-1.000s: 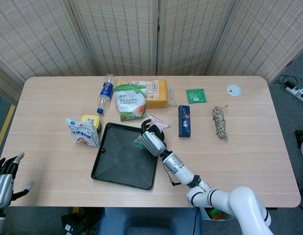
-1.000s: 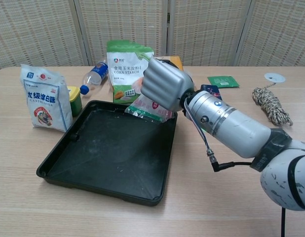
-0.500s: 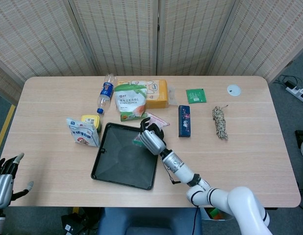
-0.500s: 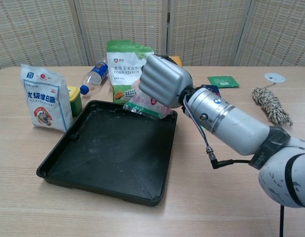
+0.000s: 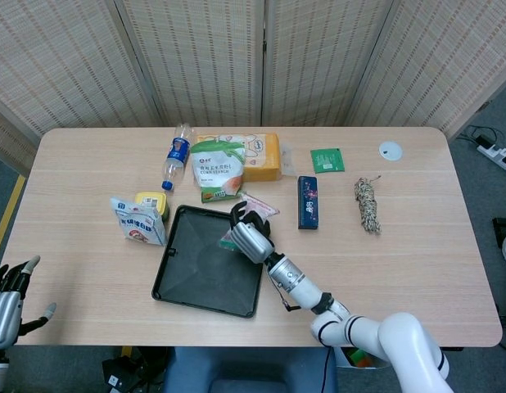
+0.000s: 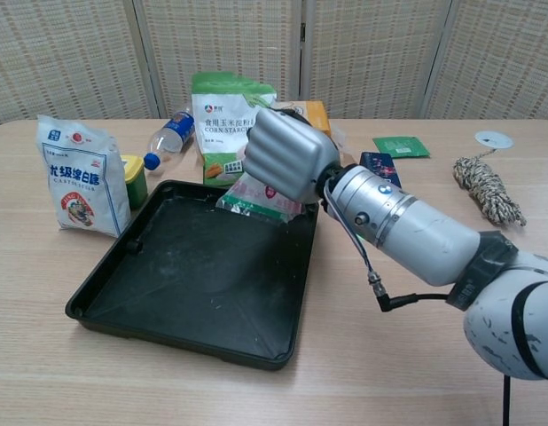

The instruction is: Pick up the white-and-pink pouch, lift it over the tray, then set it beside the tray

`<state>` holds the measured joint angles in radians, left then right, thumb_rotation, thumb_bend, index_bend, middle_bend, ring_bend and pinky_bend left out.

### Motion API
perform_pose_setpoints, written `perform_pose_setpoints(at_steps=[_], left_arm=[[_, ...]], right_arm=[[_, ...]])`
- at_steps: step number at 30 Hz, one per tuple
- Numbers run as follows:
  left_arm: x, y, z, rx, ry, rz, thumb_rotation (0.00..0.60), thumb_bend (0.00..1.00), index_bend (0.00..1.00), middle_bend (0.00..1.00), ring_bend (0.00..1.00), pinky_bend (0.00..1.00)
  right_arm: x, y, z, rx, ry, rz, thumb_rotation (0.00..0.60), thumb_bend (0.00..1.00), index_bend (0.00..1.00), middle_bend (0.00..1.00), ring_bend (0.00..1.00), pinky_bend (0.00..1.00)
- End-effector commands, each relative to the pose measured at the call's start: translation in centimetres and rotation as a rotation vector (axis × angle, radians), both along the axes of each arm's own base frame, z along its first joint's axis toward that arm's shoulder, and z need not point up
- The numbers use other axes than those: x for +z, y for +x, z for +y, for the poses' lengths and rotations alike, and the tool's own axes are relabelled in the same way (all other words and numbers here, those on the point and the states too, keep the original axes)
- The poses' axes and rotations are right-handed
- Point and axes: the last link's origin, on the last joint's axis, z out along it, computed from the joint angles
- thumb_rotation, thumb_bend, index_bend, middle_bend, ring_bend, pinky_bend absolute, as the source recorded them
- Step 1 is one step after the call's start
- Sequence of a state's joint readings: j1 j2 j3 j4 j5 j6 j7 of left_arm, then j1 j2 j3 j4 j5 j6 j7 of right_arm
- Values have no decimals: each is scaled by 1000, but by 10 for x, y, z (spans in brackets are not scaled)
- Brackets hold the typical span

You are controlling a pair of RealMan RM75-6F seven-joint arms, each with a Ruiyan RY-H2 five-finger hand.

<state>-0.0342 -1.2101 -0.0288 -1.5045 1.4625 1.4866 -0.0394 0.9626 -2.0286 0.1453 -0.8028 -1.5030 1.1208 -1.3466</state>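
Here, far left at the table's near edge, the left hand [image 5: 6, 304] hangs idle, fingers apart and holding nothing. Then a white sugar bag [image 6: 81, 175] against a yellow tub [image 6: 134, 177], and the black tray [image 6: 172, 284]. Over the tray's far right corner, the right hand [image 6: 281, 156] grips the white-and-pink pouch [image 6: 254, 199], held clear of the tray floor, before the corn starch bag [image 6: 223, 111].

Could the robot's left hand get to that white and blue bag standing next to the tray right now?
Probably yes. The left hand is open and holds nothing, and bare table lies between it and the white and blue bag, though whether the arm reaches that far is uncertain.
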Motion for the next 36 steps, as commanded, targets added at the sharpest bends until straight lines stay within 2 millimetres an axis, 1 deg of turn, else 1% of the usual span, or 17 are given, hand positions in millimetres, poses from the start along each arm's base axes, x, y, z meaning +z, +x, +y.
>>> perform_pose_setpoints(at_steps=[1, 8, 11, 14, 18, 20, 23, 28, 36], left_arm=[[0, 1, 0, -3, -1, 0, 600, 333, 32, 146, 139, 41], [0, 3, 0, -7, -3, 2, 600, 333, 32, 146, 139, 41], [1, 2, -1, -1, 1, 3, 600, 333, 32, 146, 139, 41], [1, 1, -1, 2, 3, 2, 600, 332, 32, 146, 139, 41], [0, 3, -1, -5, -3, 1, 600, 333, 30, 146, 139, 41], [0, 3, -1, -3, -1, -1, 600, 333, 29, 146, 139, 41], [1, 2, -1, 0, 0, 1, 600, 333, 29, 146, 139, 41], [2, 1, -2, 5, 4, 3, 600, 333, 28, 146, 139, 41], [1, 2, -1, 1, 0, 5, 600, 333, 21, 146, 139, 41]], right_arm=[[4, 0, -3, -8, -12, -12, 600, 467, 860, 662, 1000, 970], [-1, -2, 3, -13, 8, -10, 600, 467, 860, 661, 1000, 970], [4, -2, -2, -60, -3, -53, 600, 467, 860, 662, 1000, 970], [5, -1, -3, -139, 49, -151, 600, 467, 861, 665, 1000, 970], [5, 0, 0, -77, 57, -116, 600, 468, 868, 676, 1000, 970], [4, 0, 3, 4, 37, -58, 600, 467, 874, 676, 1000, 970], [0, -4, 4, 28, 26, -21, 600, 467, 882, 676, 1000, 970], [-3, -7, 2, 14, 11, -10, 600, 468, 882, 676, 1000, 970], [0, -6, 0, -53, 41, -103, 600, 468, 885, 676, 1000, 970]])
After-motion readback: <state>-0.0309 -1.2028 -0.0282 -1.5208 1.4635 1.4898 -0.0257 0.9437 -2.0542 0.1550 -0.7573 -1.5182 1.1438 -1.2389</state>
